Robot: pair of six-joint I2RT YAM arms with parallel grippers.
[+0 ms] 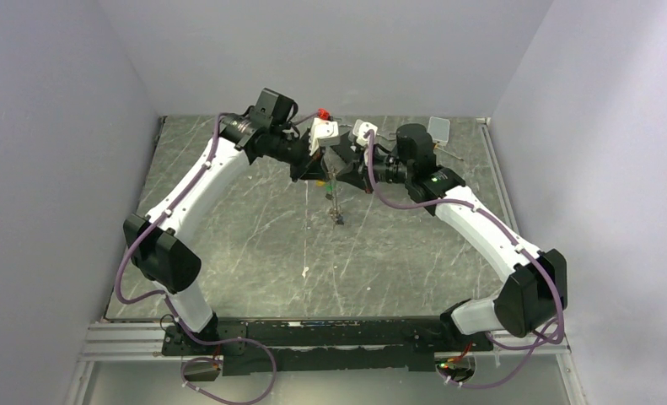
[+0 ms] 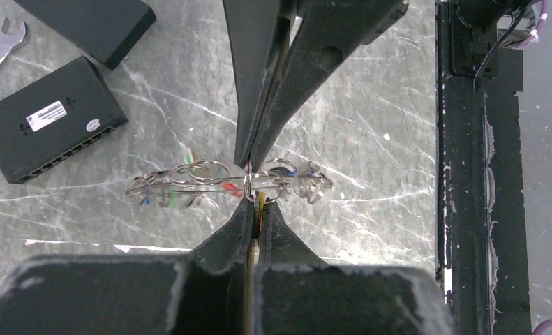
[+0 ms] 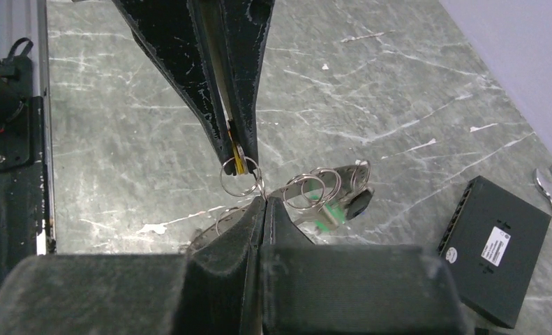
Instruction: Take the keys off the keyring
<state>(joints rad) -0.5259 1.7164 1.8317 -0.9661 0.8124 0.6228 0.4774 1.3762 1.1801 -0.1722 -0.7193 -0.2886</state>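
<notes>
Two pinches meet tip to tip over the table point(image 1: 254, 245): I see my left gripper point(image 2: 254, 209) pressed together on a yellow key point(image 3: 239, 162), my right gripper point(image 3: 264, 204) clamped on the thin wire of the keyring point(image 2: 217, 185) just beside it, and the other keys point(image 3: 337, 209) strung along that hoop to either side.

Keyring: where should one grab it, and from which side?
The bare wire of the keyring between its two bunches of keys, square-on from opposite the left gripper, as the right gripper does: the wire is thin and keys crowd the rest.
</notes>
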